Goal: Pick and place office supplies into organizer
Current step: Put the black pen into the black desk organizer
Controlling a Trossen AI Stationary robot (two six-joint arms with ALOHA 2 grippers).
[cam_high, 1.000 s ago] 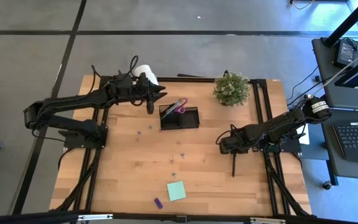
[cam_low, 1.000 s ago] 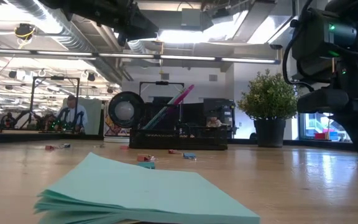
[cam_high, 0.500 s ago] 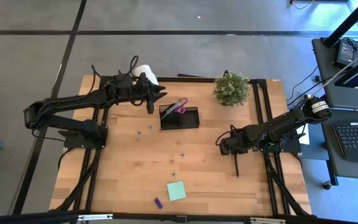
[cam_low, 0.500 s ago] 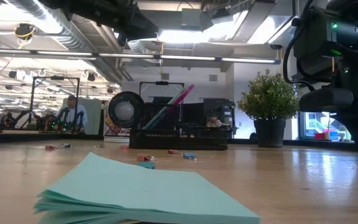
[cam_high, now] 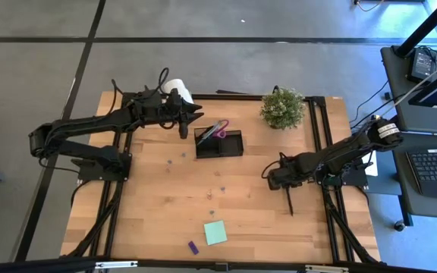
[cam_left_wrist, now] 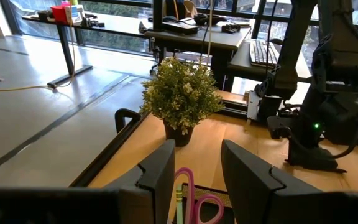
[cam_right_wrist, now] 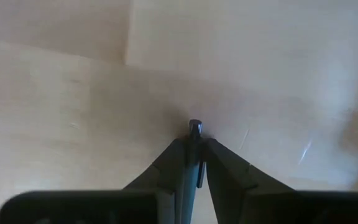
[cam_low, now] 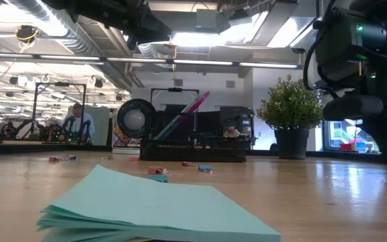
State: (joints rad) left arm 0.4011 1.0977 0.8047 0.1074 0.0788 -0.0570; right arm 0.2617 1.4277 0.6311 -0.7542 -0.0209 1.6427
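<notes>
Two right gripper (cam_right_wrist: 194,163) fingers pinch a black pen (cam_right_wrist: 194,152), its barrel mostly in view.

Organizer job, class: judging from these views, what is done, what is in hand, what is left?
Done: purple-handled scissors stand in the organizer. In hand: the right gripper is shut on a black pen low over the table. Left: the sticky pad and purple piece. The left gripper waits open beside the organizer.

High cam straight down; low cam table-level; both see plant (cam_high: 282,108).
</notes>
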